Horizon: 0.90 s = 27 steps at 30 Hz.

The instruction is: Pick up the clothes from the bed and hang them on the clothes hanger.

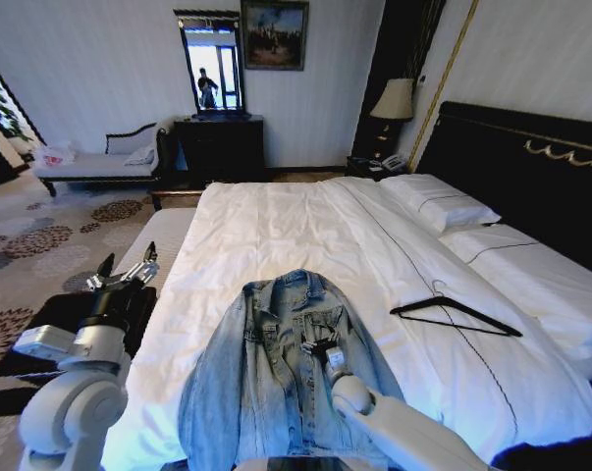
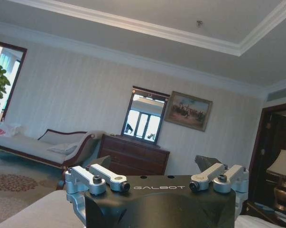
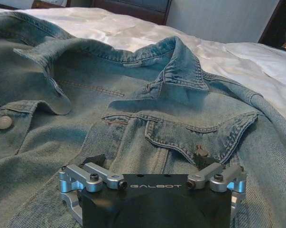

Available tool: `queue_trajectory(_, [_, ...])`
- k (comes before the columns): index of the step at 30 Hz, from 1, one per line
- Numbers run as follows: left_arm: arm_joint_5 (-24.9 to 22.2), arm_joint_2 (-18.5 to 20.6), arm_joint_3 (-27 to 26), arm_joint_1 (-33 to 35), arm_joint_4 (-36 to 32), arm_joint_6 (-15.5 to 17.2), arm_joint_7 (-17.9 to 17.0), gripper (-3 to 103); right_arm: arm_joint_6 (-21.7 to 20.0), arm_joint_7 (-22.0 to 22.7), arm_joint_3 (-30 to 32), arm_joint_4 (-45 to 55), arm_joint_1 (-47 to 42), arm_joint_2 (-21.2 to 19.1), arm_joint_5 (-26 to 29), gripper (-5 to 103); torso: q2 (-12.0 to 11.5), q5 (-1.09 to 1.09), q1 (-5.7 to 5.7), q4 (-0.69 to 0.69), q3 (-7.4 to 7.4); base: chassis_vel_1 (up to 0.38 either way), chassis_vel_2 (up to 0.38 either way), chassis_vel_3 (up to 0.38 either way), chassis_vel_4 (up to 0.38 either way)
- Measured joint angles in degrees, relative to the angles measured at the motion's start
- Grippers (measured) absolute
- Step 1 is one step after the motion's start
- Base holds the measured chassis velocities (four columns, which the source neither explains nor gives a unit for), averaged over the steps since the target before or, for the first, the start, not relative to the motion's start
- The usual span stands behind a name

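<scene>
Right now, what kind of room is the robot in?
Probably a hotel bedroom. There's a very wide bed with white pillows, a bedside lamp, and a chaise longue beside a dark dresser.

Bed [image 1: 276, 226]: denim jacket [image 1: 276, 363], black hanger [image 1: 455, 316], pillows [image 1: 443, 201] on duvet.

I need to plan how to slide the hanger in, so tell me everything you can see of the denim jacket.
The denim jacket is light-blue washed cotton, lying front-up and flat on the white bed near its foot, collar toward the far side of the bed. Its front hangs slightly open at the neck, with buttons, flapped chest pockets and long sleeves spread down both sides. The right gripper rests low on its chest beside a pocket flap. The hanger lies apart, to its right.
</scene>
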Motion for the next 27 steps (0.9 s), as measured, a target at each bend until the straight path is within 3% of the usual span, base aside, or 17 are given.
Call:
queue_trajectory(12, [0.55, -0.08, 0.02, 0.3, 0.39, -0.02, -0.03, 100, 0.06, 0.73, -0.34, 6.14, -0.84, -0.3, 1.6, 100, 0.01, -0.01, 0.0, 0.0, 0.0, 0.0, 0.0, 0.0, 0.0])
queue_trajectory(23, [1.73, -0.42, -0.07, 1.09, 0.84, -0.23, -0.08, 100, -2.15, 2.6, -3.32, 4.42, -0.1, 1.0, 2.06, 102, 0.01, 0.0, 0.0, 0.0, 0.0, 0.0, 0.0, 0.0, 0.0])
queue_trajectory(25, [1.74, -0.35, -0.19, 1.14, 0.84, -0.24, -0.1, 100, -2.74, 3.07, -4.33, 4.07, 0.19, 1.25, 2.18, 96, 0.0, 0.0, 0.0, 0.0, 0.0, 0.0, 0.0, 0.0, 0.0])
queue_trajectory(27, [1.72, -0.21, -0.28, 1.14, 0.82, -0.24, -0.12, 100, -3.11, 3.42, -4.72, 3.92, 0.27, 1.27, 2.18, 96, 0.0, 0.0, 0.0, 0.0, 0.0, 0.0, 0.0, 0.0, 0.0])
